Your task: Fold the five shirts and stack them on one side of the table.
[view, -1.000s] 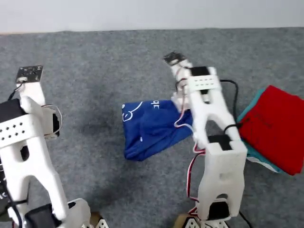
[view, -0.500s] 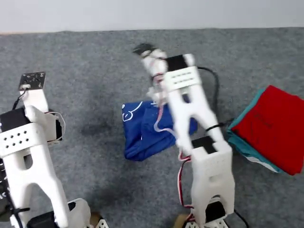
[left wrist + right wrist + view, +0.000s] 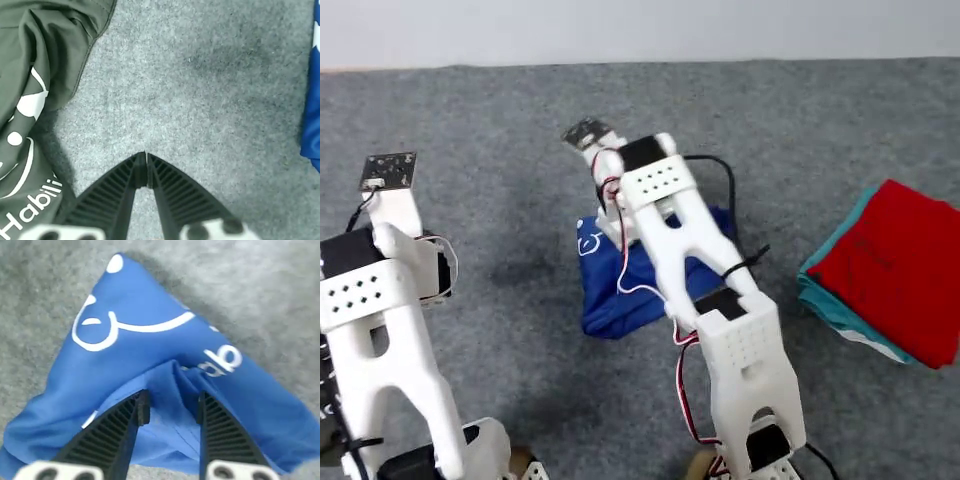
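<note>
A crumpled blue shirt (image 3: 620,290) with white print lies mid-table, partly under the right arm (image 3: 670,215). In the right wrist view my right gripper (image 3: 172,402) is open just above the blue shirt (image 3: 125,355), with a raised fold of the cloth between its fingers. A folded stack sits at the right side, a red shirt (image 3: 895,260) on top of a teal one (image 3: 820,295). My left gripper (image 3: 146,170) is shut and empty over bare carpet, between a dark green shirt (image 3: 40,70) with white print and the blue shirt's edge (image 3: 312,100).
The left arm (image 3: 375,300) stands at the table's left side. Grey carpet (image 3: 500,120) covers the table, with open room at the back and between the arms. A pale wall (image 3: 640,30) runs along the far edge.
The right arm has swung leftwards, from the blue shirt's right edge to over its left part. The left arm has barely shifted.
</note>
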Motion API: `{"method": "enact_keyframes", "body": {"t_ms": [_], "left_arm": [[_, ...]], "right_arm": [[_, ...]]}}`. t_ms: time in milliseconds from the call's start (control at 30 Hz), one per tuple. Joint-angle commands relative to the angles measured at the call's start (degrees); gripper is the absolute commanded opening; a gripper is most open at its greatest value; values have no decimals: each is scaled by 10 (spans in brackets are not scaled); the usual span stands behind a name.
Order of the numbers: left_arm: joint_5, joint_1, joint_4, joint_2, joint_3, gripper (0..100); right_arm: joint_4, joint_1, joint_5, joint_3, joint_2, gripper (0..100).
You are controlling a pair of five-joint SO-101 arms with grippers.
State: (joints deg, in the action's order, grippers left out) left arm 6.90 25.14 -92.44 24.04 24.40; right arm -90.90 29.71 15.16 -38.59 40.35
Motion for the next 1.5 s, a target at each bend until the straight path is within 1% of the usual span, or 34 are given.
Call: {"method": "enact_keyframes", "body": {"t_ms": [0, 167, 300, 433, 500, 600, 700, 933, 1100, 1267, 1467], "left_arm": [[6, 2, 15, 18, -1, 4], [6, 2, 18, 18, 0, 4], [16, 2, 18, 18, 0, 4], [26, 3, 18, 18, 0, 4], [26, 3, 18, 18, 0, 4], [26, 2, 18, 18, -1, 4], [26, 2, 18, 18, -1, 4], [46, 0, 18, 18, -2, 4], [46, 0, 18, 18, -2, 4], [47, 0, 18, 18, -2, 4], [53, 2, 17, 18, -2, 4]], "right_arm": [[-7, 9, -3, -29, 1, 148], [-7, -2, 8, -29, 11, 4], [-29, -18, 53, -28, 12, 10], [-106, -35, 70, -45, 0, 11], [-122, -50, 77, -44, -15, 11], [-120, -76, 81, -32, -55, 11], [-121, -92, 104, 4, -96, 11], [-120, -125, 112, 158, -185, 11], [-119, -160, 134, 224, -202, 14], [-119, -201, 139, 232, -202, 18], [-122, -239, 148, 236, -227, 118]]}}
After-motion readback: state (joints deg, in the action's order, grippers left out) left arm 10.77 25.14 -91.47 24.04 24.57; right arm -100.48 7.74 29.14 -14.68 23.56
